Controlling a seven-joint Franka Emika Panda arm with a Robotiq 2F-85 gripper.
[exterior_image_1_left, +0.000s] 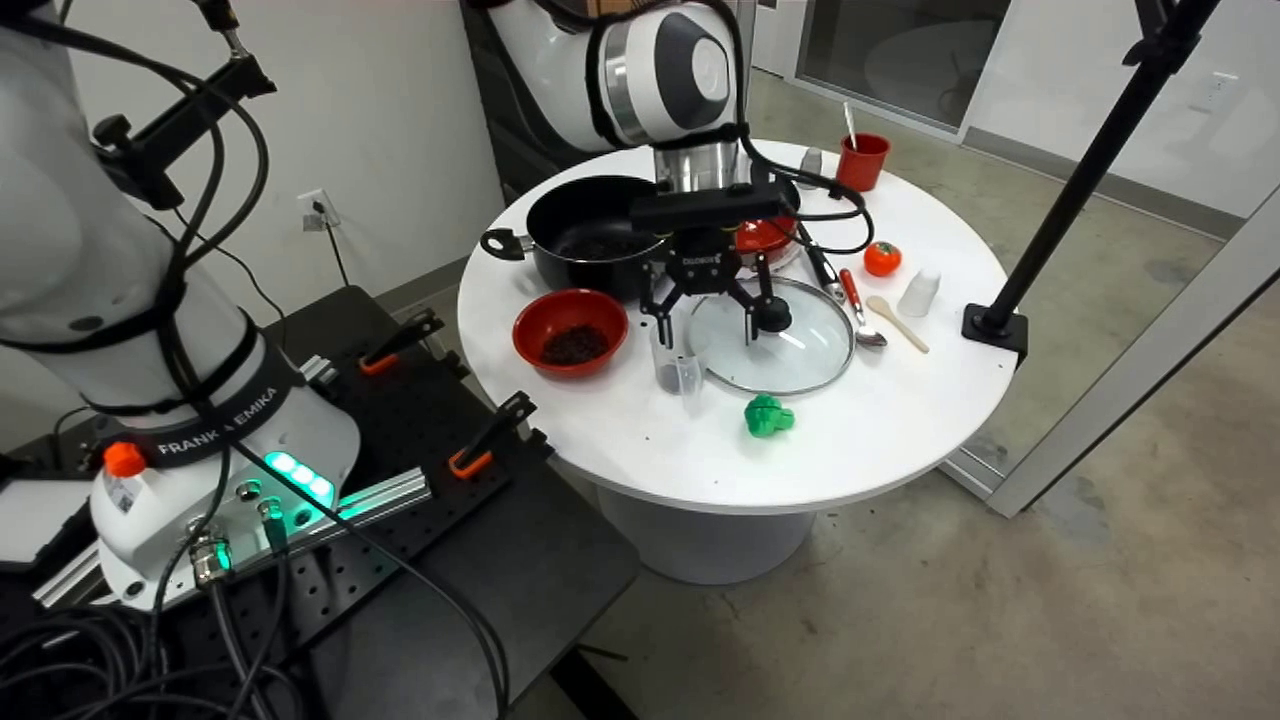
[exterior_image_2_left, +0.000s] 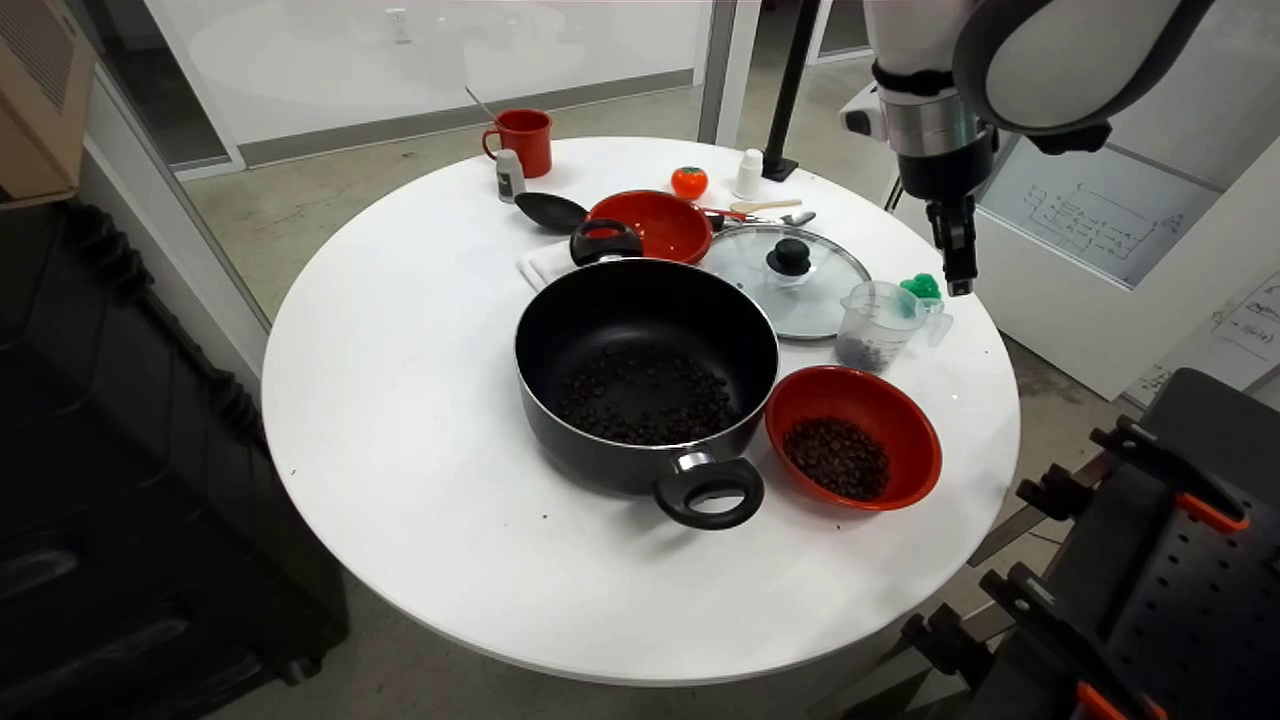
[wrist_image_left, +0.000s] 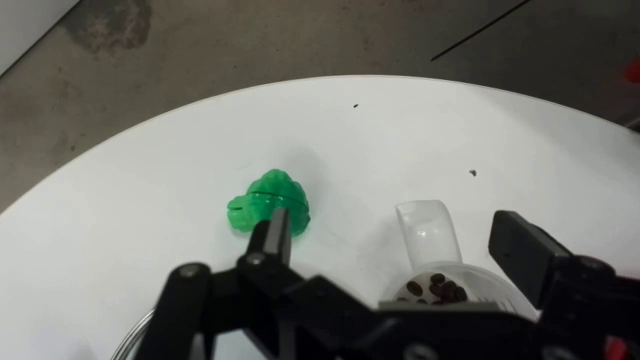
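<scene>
There hung the gripper (wrist_image_left: 392, 220) over the white table (wrist_image_left: 175, 185), jaws spread wide! In the wrist view the clear measuring cup (wrist_image_left: 433, 247), dark beans (wrist_image_left: 447, 290) inside, showed between the jaws, lower right; the green toy broccoli (wrist_image_left: 272, 197) sat centre-left, partly behind a jaw tip.

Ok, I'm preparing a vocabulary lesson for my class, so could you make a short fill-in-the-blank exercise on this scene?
The jaws of the gripper are not shut but ____.
The bowl beside the clear measuring cup is coloured ____.
In an exterior view, the handles showing on the black pot number ____.
In the wrist view, the broccoli-like toy on the white table is coloured ____.

Missing words: open; red; two; green
</scene>
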